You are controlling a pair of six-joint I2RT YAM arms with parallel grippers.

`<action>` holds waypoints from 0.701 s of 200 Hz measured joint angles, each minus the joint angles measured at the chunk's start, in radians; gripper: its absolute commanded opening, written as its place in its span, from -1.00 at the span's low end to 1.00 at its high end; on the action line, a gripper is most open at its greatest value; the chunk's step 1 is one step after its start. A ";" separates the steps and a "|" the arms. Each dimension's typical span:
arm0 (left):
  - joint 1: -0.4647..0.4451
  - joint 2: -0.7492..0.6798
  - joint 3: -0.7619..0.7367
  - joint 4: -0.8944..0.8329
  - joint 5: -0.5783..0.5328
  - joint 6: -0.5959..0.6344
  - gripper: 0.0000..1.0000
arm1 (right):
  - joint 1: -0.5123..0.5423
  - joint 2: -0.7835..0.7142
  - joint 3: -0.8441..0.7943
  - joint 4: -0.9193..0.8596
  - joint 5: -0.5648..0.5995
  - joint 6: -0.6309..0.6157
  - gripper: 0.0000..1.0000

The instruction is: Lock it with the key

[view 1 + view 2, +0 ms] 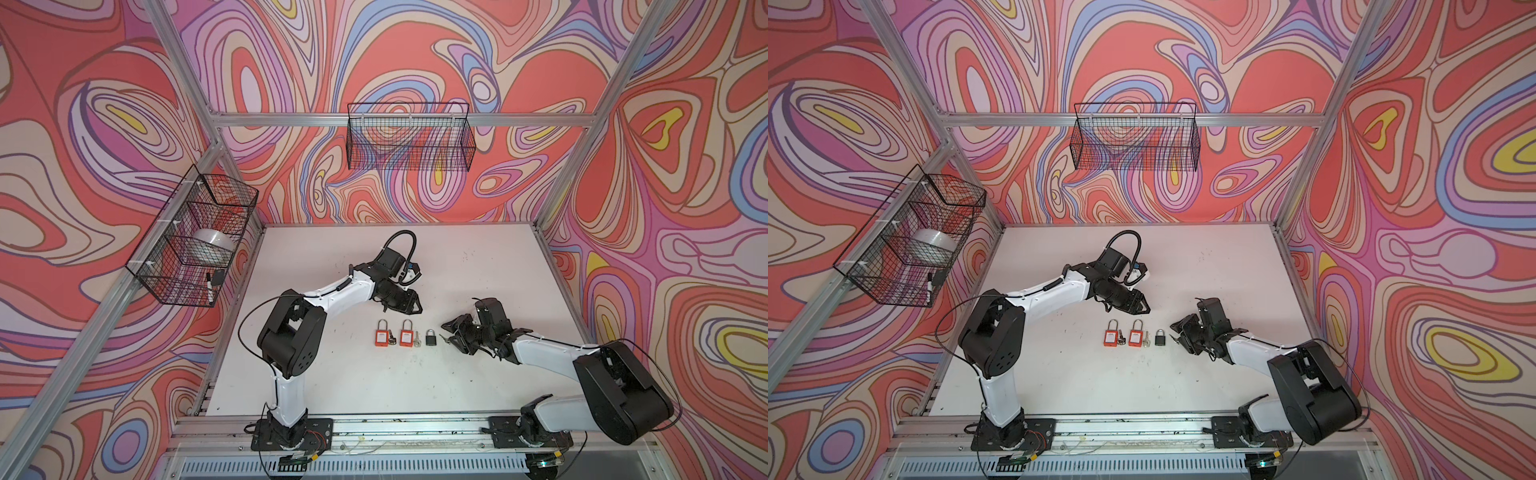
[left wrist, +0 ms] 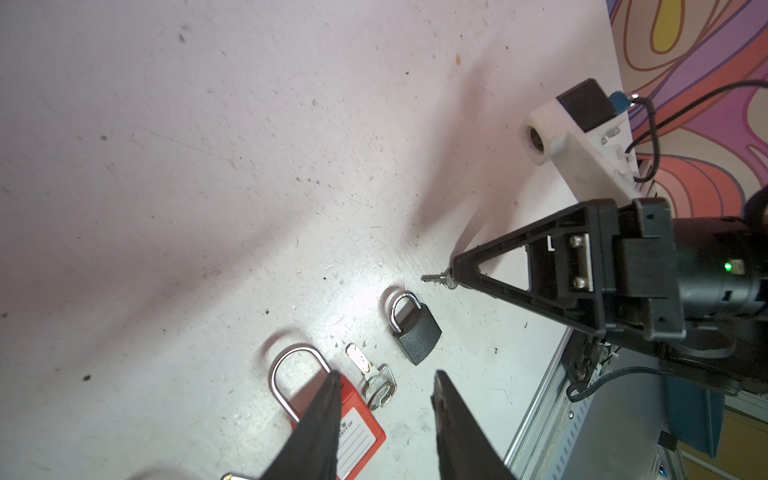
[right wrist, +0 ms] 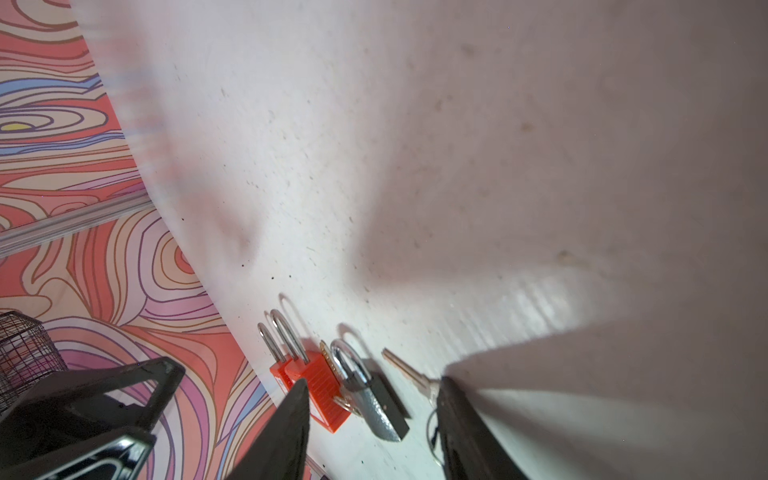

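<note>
Padlocks in one neat row on the white tabletop (image 1: 332,374), probably laid out so for easy pairing with their keys: first orange plastic padlock (image 1: 380,334) with a long steel shackle, second orange plastic padlock (image 1: 406,334) of the same kind, then a small black metal padlock (image 1: 430,337). Dark-headed key (image 1: 392,337) just beside the first, flat silver key (image 1: 417,340) just beside the second. All three shackles seemingly seated in their bodies, no key in any keyhole; fits locks awaiting the key as well as locks already turned and the keys drawn out.

Small silver key (image 2: 436,280), the black padlock's neighbour, flat on the table and apart from its lock, blade toward the shackle end. Right gripper (image 1: 448,334) low over it with fingers spread, one fingertip (image 3: 449,386) right at the key's head; touching or merely beside, cannot tell. Placed, by the look of it, for pinching or letting go of that key. Left gripper (image 2: 386,376) above the second orange padlock and the flat silver key, fingers likewise parted, grasping nothing.

Black wire basket on the back wall (image 1: 409,168): nothing visible inside. Black wire basket on the side frame (image 1: 166,266): whitish bowl in one compartment, marker pen (image 1: 210,286) in the next.
</note>
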 measured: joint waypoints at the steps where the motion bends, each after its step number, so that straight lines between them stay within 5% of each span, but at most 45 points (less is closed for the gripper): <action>1: 0.000 0.000 0.000 0.000 0.000 0.000 -0.22 | 0.000 0.000 0.000 0.000 -0.001 0.000 0.02; 140: 0.000 0.000 -0.002 0.000 0.000 0.000 -0.22 | 0.000 -0.026 -0.011 -0.043 -0.018 0.002 0.02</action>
